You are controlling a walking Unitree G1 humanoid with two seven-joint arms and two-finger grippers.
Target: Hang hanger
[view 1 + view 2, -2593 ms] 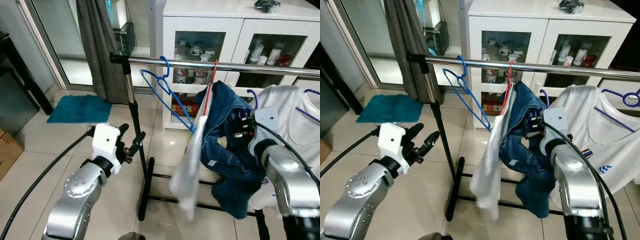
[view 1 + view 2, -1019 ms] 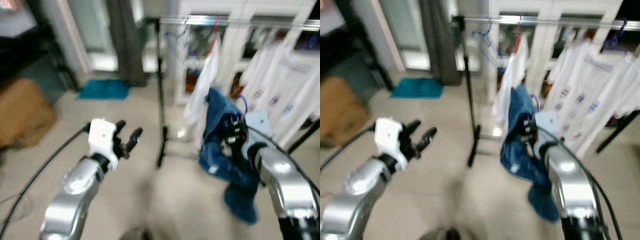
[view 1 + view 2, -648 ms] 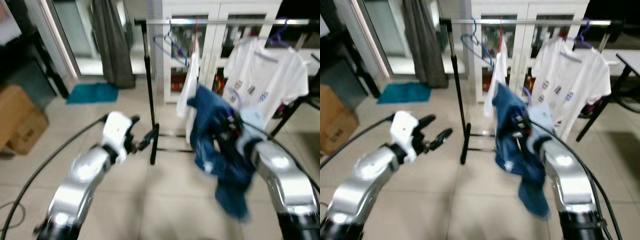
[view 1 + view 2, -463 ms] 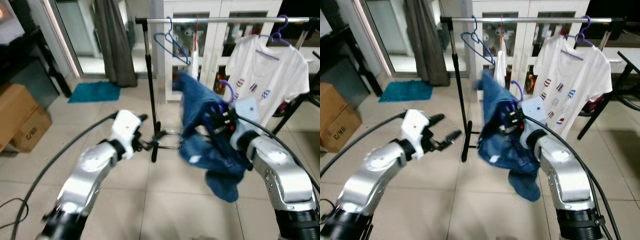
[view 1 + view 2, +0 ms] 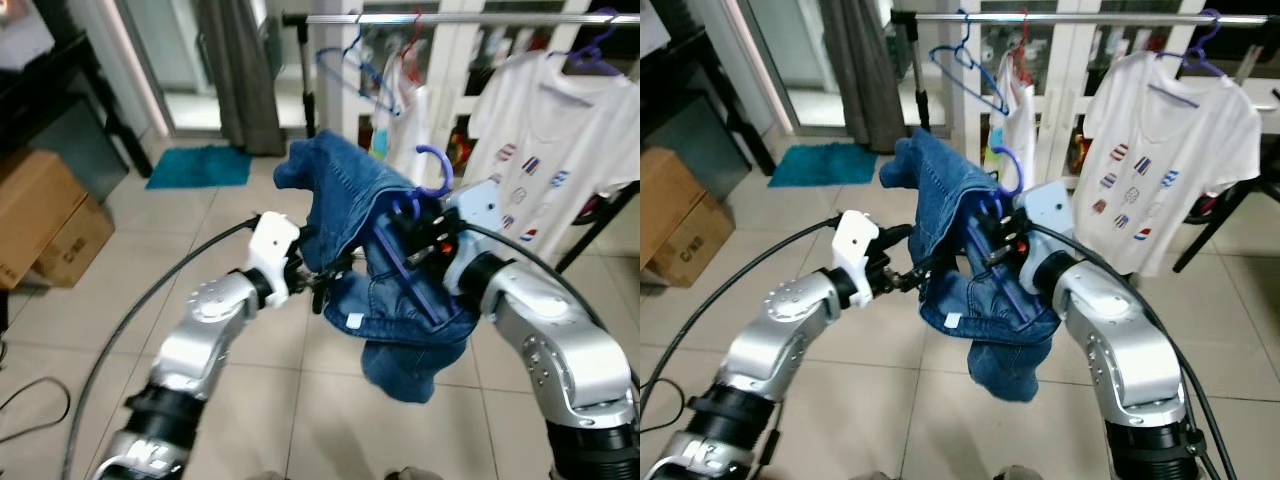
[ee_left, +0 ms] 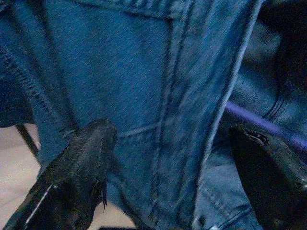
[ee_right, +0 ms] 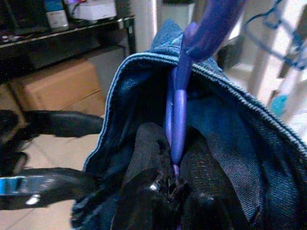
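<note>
A jacket in blue denim hangs draped over a purple hanger (image 7: 181, 91), and that hanger is the thing to place everything else by. Its hook curls up above the denim, and its stem runs down between the two black fingers of the right gripper (image 7: 170, 143), which are pressed together on it with the cloth bunched around them. The hanger with its load sits in mid-air in front of the robot, well short of the clothes rail (image 5: 1060, 18) behind it and lower than the bar.

Just to the robot's left of the hanger, the left gripper (image 6: 168, 163) reaches into the hanging denim. Its fingers (image 6: 79, 167) are spread wide apart, one on each side of a fold of the jacket, with the purple bar of the hanger crossing near the far finger; they are not closed on the cloth.

Behind the hanger, the rail carries an empty blue hanger (image 5: 965, 65), a red hanger (image 5: 1022, 45) with a pale garment, and further to the right a white T-shirt (image 5: 1165, 150) with small printed motifs on another purple hanger. White cabinets (image 5: 460, 60) stand behind the rail. Away to the left of the hanger lie a teal mat (image 5: 200, 166) on the tiled floor (image 5: 90, 330), a dark curtain (image 5: 240, 70) above it, and a cardboard box (image 5: 45, 220) nearer the robot.
</note>
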